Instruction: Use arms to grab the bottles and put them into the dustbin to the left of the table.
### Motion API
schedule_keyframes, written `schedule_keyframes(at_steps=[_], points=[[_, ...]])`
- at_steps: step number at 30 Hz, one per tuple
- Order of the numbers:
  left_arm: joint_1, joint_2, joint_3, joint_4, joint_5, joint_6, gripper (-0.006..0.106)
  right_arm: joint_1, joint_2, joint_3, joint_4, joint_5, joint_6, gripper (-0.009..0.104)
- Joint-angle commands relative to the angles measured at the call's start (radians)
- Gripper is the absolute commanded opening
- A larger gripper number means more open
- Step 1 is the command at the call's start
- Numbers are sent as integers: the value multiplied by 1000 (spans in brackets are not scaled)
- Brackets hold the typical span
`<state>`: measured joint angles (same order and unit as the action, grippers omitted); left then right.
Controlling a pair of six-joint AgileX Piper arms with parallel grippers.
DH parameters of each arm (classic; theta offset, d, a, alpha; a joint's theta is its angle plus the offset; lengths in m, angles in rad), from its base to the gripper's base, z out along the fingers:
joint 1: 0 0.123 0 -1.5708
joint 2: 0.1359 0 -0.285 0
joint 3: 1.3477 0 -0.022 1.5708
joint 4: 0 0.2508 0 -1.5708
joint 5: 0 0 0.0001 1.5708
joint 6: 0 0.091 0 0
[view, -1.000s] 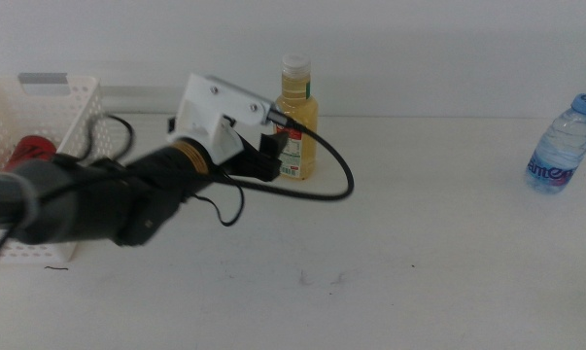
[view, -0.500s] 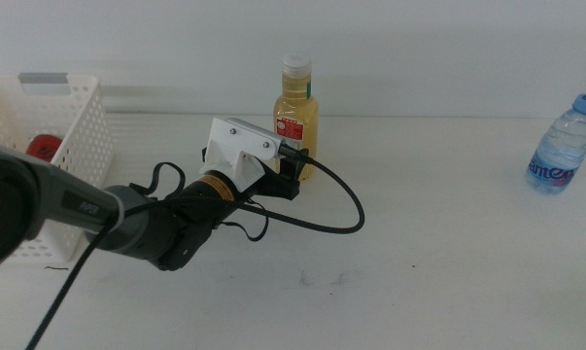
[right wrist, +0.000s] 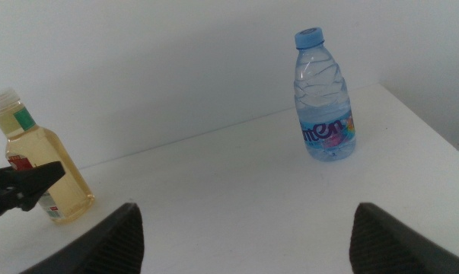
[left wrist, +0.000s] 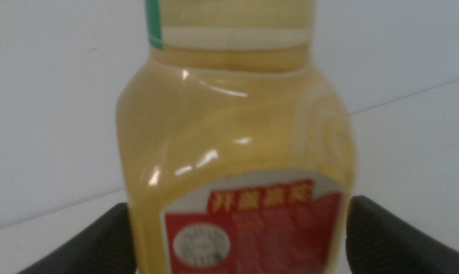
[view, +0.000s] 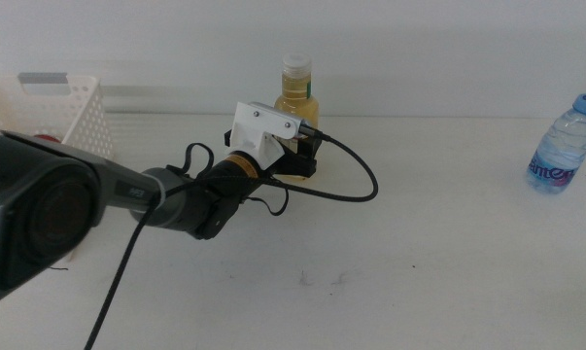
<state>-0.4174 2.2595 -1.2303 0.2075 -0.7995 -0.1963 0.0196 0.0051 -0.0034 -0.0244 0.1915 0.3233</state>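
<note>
The yellow juice bottle [view: 297, 95] with a white cap stands at the back middle of the table [view: 419, 253]. My left gripper [view: 308, 158] has come in from the left and is open, one jaw on each side of the bottle's lower body. In the left wrist view the yellow juice bottle [left wrist: 237, 152] fills the picture between the left gripper's [left wrist: 237, 255] jaws. The clear water bottle [view: 562, 146] stands at the far right. The white dustbin [view: 64, 112] is at the left, with a bit of red showing inside. The open right gripper [right wrist: 252, 243] looks at the water bottle [right wrist: 325, 103] from a distance.
A black cable [view: 356, 180] loops from the left wrist onto the table beside the juice bottle. The right wrist view also catches the juice bottle [right wrist: 46, 175] and the left gripper's dark jaws beside it.
The left arm has reached forward and to the right. Its jaws, short of the juice bottle a second ago, now stand on either side of it. The bottles have not moved.
</note>
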Motion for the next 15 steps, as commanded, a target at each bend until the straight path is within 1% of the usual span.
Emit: schedule_keyframes(at_steps=[1, 4, 6, 8, 9, 10, 11, 12, 13, 15], points=[[-2, 26, -49, -16, 24, -14, 94, -9, -5, 3, -10, -11, -6, 79], [-6, 63, -114, -7, 35, -19, 94, -9, -5, 3, -10, -11, -6, 79], [-7, 85, -158, -35, 79, -21, 92, -9, -5, 3, -10, -11, -6, 79], [-7, 97, -195, -84, 166, -11, 86, -9, -5, 3, -10, -11, -6, 79], [-7, 97, -202, -102, 206, -11, 79, -9, -5, 3, -10, -11, -6, 79], [-3, 91, -202, -104, 223, -11, 70, -9, -5, 3, -10, -11, -6, 79], [-3, 73, -193, -87, 243, -17, 58, -9, -5, 3, -10, -11, -6, 79], [-3, 42, -177, -59, 281, -33, 45, -9, -5, 3, -10, -11, -6, 79], [-3, 8, -160, -25, 328, -52, 35, -9, -5, 3, -10, -11, -6, 79], [-11, -114, -110, 60, 536, -155, 9, -9, -5, 3, -10, -11, -6, 79]])
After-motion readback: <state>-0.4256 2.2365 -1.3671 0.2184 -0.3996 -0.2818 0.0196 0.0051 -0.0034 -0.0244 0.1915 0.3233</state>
